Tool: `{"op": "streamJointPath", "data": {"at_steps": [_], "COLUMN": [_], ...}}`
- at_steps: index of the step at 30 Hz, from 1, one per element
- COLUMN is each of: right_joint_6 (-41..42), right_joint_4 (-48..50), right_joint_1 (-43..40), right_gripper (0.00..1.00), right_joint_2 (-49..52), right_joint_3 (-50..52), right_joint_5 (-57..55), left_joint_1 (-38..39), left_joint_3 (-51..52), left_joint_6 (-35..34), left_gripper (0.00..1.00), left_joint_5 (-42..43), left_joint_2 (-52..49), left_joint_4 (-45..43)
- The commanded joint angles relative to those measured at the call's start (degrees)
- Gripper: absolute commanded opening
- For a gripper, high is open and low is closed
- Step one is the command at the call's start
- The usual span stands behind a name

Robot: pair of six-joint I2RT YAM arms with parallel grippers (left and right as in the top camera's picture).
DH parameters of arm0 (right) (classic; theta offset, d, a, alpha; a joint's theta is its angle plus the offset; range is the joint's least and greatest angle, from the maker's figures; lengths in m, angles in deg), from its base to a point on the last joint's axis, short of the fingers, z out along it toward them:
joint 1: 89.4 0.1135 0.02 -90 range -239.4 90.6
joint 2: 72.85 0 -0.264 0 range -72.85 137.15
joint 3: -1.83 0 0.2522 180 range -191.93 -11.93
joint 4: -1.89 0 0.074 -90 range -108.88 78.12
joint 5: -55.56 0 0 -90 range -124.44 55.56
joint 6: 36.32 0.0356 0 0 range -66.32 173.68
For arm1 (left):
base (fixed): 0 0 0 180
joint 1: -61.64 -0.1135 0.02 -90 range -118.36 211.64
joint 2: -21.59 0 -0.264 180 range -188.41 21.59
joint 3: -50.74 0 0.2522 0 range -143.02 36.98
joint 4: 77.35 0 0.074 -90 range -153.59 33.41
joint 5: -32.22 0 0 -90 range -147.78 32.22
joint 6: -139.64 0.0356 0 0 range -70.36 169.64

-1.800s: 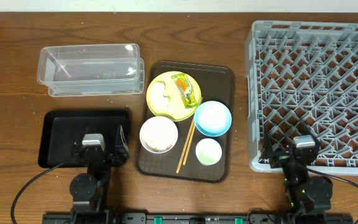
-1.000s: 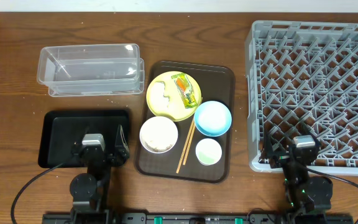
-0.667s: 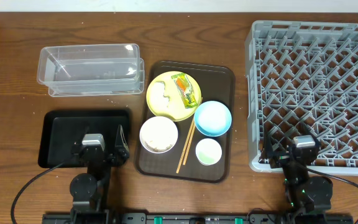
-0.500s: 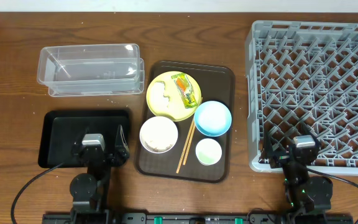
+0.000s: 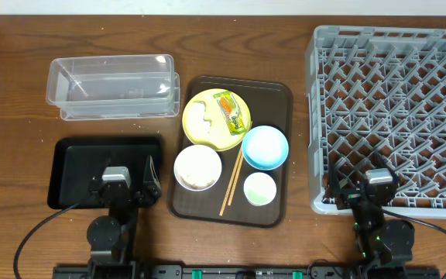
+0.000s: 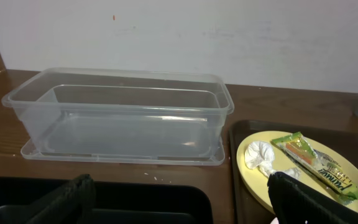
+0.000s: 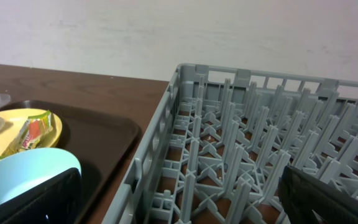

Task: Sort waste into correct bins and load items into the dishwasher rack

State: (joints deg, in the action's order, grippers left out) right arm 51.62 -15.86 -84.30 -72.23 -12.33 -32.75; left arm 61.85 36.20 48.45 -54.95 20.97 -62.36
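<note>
Left claw (image 6: 178, 188) agape; wooden table (image 6: 291, 102)

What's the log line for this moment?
left gripper: open, empty | right gripper: open, empty | dishwasher rack: empty | snack wrapper: on yellow plate

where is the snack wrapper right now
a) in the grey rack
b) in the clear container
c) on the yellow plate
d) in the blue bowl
c: the snack wrapper lies on the yellow plate, next to the crumpled paper scrap.
</note>
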Motion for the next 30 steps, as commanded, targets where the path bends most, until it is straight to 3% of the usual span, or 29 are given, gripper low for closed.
{"op": "streamJointPath", "data": {"at_steps": [1,17,26,30], "right_joint_6": [0.7,0.7,3.8,3.7], "right_joint_4": [-0.2,-0.2,0.1,0.1], "right_joint_1": [-0.4,-0.4,-0.4,-0.4], "right_gripper": [0.99,0.99,0.99,0.99], "right_joint_2": [-0.2,-0.2,-0.2,0.8], "right_joint_3": [0.1,0.1,-0.8,-3.7], "right_joint_5": [0.3,-1.9,-2.8,-7.1], "left_joint_1": [-0.3,-0.3,-0.3,-0.3], "left_joint_3": [0.5,0.5,-0.3,-3.0], "left_joint_6": [1.0,1.1,-9.3,-9.4], "left_gripper": [0.91,0.91,0.91,0.91], "left_joint_5": [-0.3,-1.6,-1.6,-1.3], "left_joint_2": [0.4,0.4,-1.2,-5.7], "left_joint_4": [2.6,1.5,3.4,6.3]}}
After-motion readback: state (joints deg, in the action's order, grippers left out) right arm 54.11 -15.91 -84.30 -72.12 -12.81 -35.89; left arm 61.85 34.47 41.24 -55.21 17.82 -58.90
